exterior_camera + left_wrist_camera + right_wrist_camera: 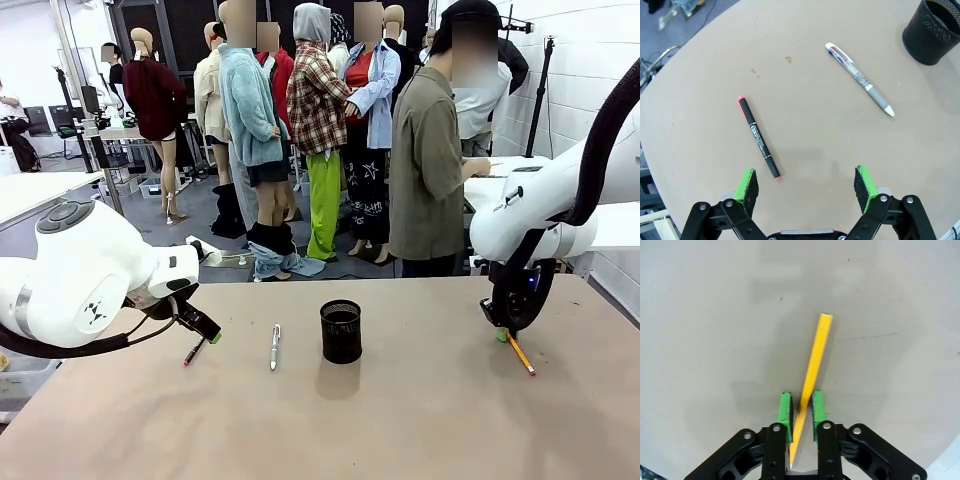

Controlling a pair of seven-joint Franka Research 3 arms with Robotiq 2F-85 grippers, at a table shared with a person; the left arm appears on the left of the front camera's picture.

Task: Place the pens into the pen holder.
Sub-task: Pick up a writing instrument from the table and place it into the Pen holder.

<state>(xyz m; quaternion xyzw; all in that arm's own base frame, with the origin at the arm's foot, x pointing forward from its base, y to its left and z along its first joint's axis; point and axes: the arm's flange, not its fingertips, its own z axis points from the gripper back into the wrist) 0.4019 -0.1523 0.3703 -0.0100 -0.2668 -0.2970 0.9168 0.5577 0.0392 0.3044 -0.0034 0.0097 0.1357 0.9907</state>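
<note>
- Orange pencil (815, 365) is seen lying on the tan table (420, 420) at the robot's right side, directly under the right gripper (801, 412). Its long axis runs away from the wrist at a slight slant, with the sharpened tip nearest the gripper body.
- The pencil is straddled by the green pads (785, 410), one on each long side, near its pointed end. The jaws are set narrow about it, but whether the pads are pressed onto the wood cannot be told.
- The black mesh pen holder (341, 331) is stood upright at mid-table, well apart from the pencil, towards the robot's left. A lift and a carry that way are judged to be needed.
- The left gripper (807, 187) is held wide open and empty, low over the table. The black red-tipped marker (758, 137) lies ahead of it, its near end close to one pad.
- The white ballpoint pen (860, 80) is found between marker and holder, nearer the left arm.
</note>
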